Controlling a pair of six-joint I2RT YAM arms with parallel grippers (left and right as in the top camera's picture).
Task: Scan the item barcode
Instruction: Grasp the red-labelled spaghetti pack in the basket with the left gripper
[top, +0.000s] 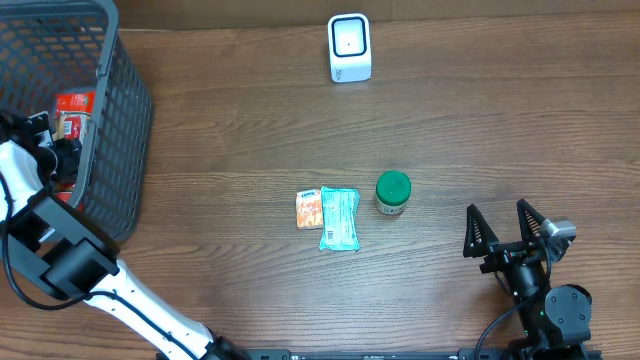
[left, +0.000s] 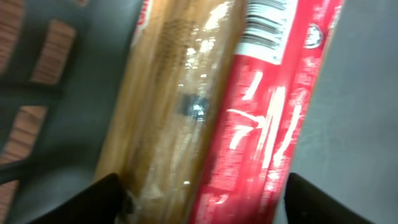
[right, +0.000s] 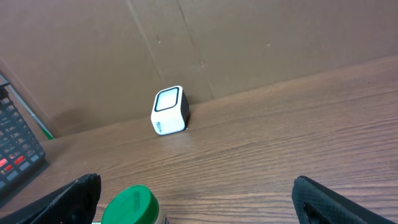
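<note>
In the left wrist view a long packet (left: 249, 124), part clear over tan contents and part red, fills the frame, with a barcode (left: 264, 28) at its top end. My left gripper (left: 199, 205) straddles it inside the basket: the left finger (left: 87, 202) touches the clear side, and the right finger (left: 317, 202) stands a small gap off the red side, so the jaws are open. From overhead that gripper (top: 62, 150) is down in the basket next to red packaging (top: 75, 103). The white scanner (top: 349, 47) stands at the table's far edge. My right gripper (top: 507, 232) rests open and empty at the front right.
The dark mesh basket (top: 120, 120) takes up the far left corner. An orange packet (top: 309, 209), a teal packet (top: 339, 218) and a green-lidded jar (top: 392, 193) lie mid-table. In the right wrist view the jar (right: 130, 205) sits by the left finger, with the scanner (right: 169, 110) beyond.
</note>
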